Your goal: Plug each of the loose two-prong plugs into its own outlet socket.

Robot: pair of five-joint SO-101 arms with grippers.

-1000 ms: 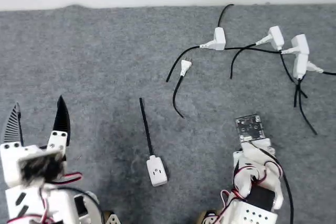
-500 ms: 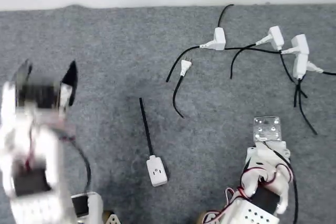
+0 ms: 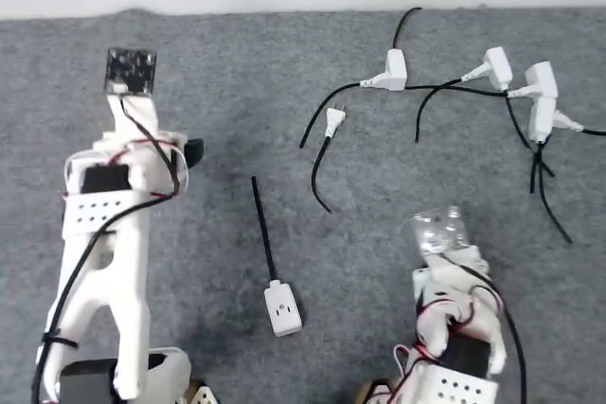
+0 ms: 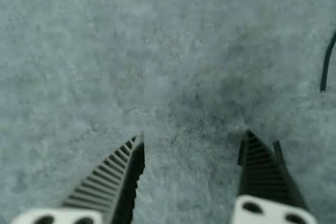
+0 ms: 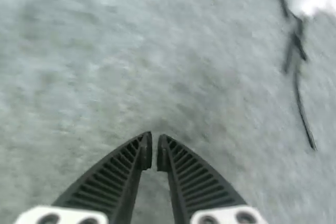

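Left fingers (image 4: 118, 174) were spread wide with nothing between them, only grey mat (image 4: 157, 51) under the left gripper (image 4: 193, 139). Right gripper (image 5: 154, 137) was nearly shut, tips a sliver apart, also empty. In the high view the left arm (image 3: 104, 205) stood out over the left of the mat. The right arm (image 3: 454, 300) sat low at the near right.

Loose plug (image 3: 334, 120) lay mid-mat on its short black lead, well apart from both arms. Outlet socket (image 3: 283, 308) lay near the front edge between the arms, face up, with its black cord (image 3: 262, 224) running away from the arms. More white connectors (image 3: 494, 67) sat in a tangle of cords at the far right. Couldn't tell which of those were already mated.

Risks, as judged:
- The plug looked light and lay flat, so a pinch coming down off-centre would likely skid or flip it on the mat and leave the prongs pointing wrong.
- The socket was not fixed to anything, so pushing a plug in with one arm would probably just shove it along unless the other arm pinned it.
- The right gripper would have to open before any grasp, or it would bump the thing away.
- At the far right, pulling one connector could drag its neighbours by the crossed cords.
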